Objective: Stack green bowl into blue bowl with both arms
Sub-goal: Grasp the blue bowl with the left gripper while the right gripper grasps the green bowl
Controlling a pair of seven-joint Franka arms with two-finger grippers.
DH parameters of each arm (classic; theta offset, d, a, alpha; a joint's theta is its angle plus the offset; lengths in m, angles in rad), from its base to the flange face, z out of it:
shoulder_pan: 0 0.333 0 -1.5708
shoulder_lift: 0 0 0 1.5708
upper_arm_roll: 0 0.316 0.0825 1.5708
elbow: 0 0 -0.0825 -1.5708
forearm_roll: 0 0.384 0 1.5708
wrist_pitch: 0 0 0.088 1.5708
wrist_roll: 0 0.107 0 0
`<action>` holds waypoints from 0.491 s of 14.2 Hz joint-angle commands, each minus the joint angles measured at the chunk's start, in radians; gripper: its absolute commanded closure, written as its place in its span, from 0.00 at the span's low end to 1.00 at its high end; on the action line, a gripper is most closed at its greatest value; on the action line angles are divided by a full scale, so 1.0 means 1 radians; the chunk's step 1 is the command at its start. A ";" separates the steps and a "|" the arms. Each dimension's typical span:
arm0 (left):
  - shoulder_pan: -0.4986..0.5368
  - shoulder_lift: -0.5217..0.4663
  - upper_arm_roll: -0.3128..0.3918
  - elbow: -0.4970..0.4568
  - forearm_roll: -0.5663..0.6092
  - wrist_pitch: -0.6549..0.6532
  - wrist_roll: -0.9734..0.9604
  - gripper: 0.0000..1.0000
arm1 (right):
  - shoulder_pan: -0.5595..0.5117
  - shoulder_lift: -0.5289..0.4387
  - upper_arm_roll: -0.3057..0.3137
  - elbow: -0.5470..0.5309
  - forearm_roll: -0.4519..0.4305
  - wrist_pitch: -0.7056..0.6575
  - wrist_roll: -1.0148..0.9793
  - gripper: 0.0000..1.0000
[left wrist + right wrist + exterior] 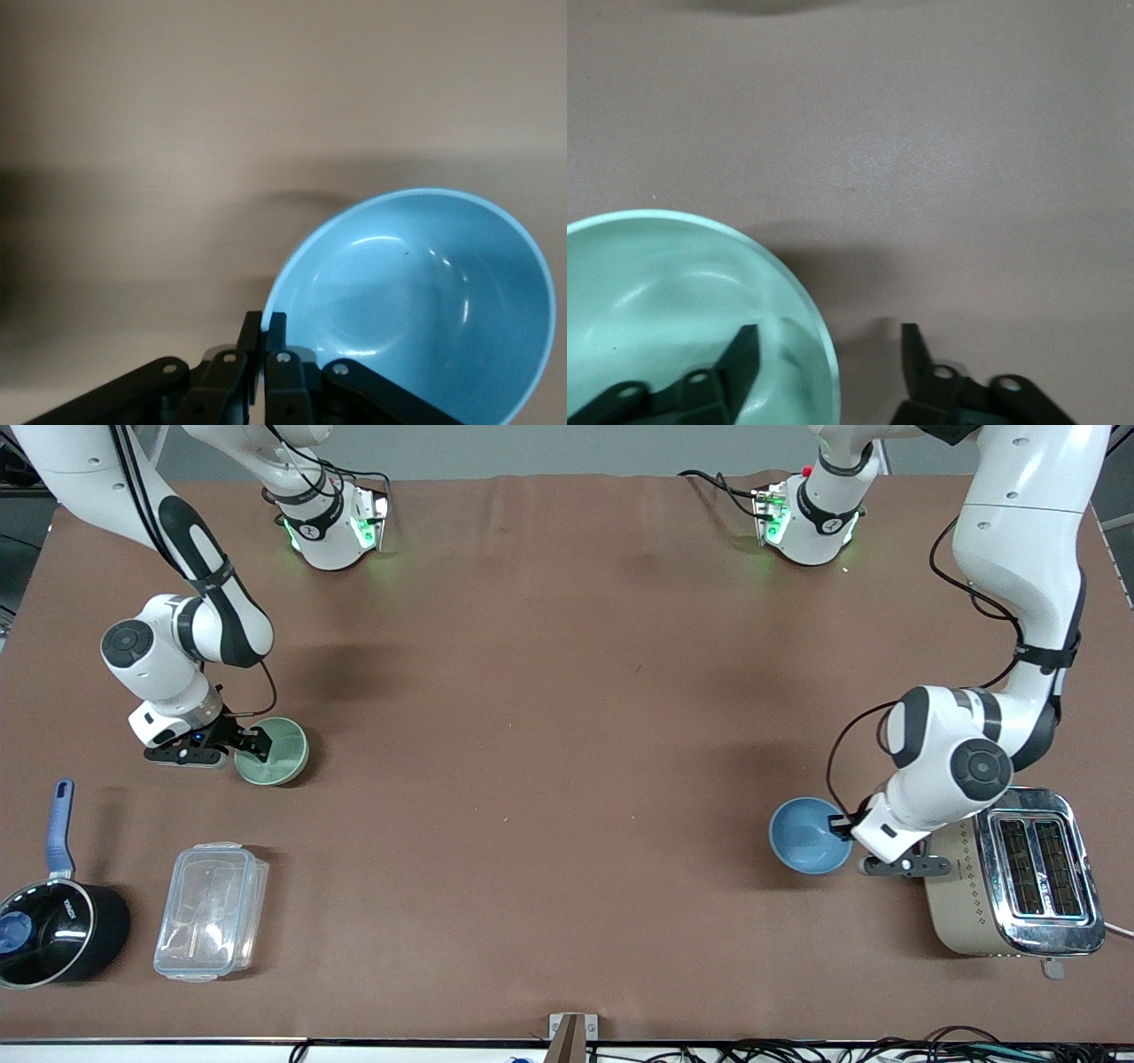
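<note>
The pale green bowl (273,752) sits on the brown table toward the right arm's end. My right gripper (254,741) is open and straddles its rim. In the right wrist view one finger (744,350) is inside the green bowl (664,301) and the other is outside it; the gripper (829,343) has not closed. The light-blue bowl (808,834) is toward the left arm's end, beside the toaster. My left gripper (841,825) is shut on its rim. In the left wrist view the gripper (264,329) pinches the edge of the blue bowl (425,301), which looks tilted.
A cream and chrome toaster (1019,877) stands close beside the blue bowl and my left wrist. A black saucepan with a blue handle (53,926) and a clear plastic lidded box (211,911) lie nearer to the front camera than the green bowl.
</note>
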 commanded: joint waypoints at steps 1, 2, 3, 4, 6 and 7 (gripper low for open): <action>-0.051 -0.013 -0.092 0.086 0.013 -0.117 -0.141 1.00 | -0.020 -0.029 0.012 -0.008 -0.007 -0.034 0.011 0.93; -0.104 -0.006 -0.101 0.117 0.013 -0.143 -0.216 1.00 | -0.020 -0.032 0.014 0.002 -0.006 -0.071 0.010 1.00; -0.162 -0.003 -0.101 0.125 0.014 -0.148 -0.280 1.00 | -0.020 -0.042 0.015 0.030 -0.004 -0.129 0.006 1.00; -0.214 0.009 -0.103 0.126 0.017 -0.148 -0.349 1.00 | -0.020 -0.049 0.015 0.059 -0.004 -0.198 0.003 1.00; -0.308 0.046 -0.101 0.146 0.016 -0.143 -0.467 1.00 | -0.018 -0.078 0.015 0.140 0.003 -0.351 0.003 1.00; -0.345 0.070 -0.101 0.178 0.017 -0.143 -0.506 1.00 | -0.018 -0.083 0.015 0.201 0.003 -0.451 0.002 1.00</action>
